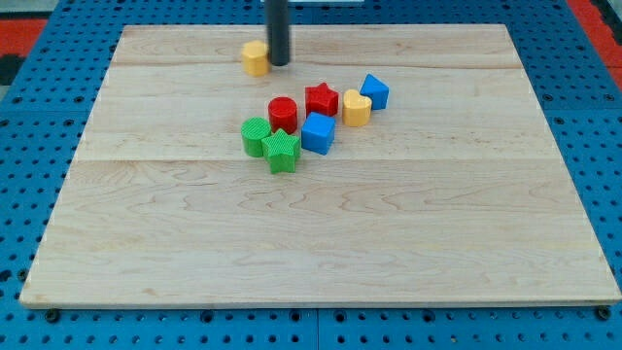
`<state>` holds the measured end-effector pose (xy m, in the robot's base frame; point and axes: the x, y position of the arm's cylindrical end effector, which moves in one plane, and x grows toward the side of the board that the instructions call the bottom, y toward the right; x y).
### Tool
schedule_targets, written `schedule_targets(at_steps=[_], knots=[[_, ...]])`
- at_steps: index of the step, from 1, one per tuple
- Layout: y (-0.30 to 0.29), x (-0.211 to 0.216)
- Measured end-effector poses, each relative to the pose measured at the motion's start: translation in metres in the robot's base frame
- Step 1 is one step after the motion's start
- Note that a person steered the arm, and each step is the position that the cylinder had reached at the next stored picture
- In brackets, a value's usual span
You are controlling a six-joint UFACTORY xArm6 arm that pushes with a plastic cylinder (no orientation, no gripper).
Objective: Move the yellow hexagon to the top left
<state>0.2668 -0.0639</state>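
Note:
The yellow hexagon lies near the view's top, left of the board's middle. My tip is right beside it on its right side, touching or nearly touching. The dark rod rises straight up out of the view's top.
A cluster sits below and right of the tip: red cylinder, red star, yellow heart, blue block, blue cube, green cylinder, green star. The wooden board lies on a blue pegboard.

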Motion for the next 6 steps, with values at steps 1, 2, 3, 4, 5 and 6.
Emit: schedule_targets(at_steps=[1,2,3,4,5,6], knots=[[-0.039,0.017],[-0.097,-0.028],[-0.041,-0.032],[-0.032,-0.073],[-0.100,-0.068],[-0.120,-0.048]])
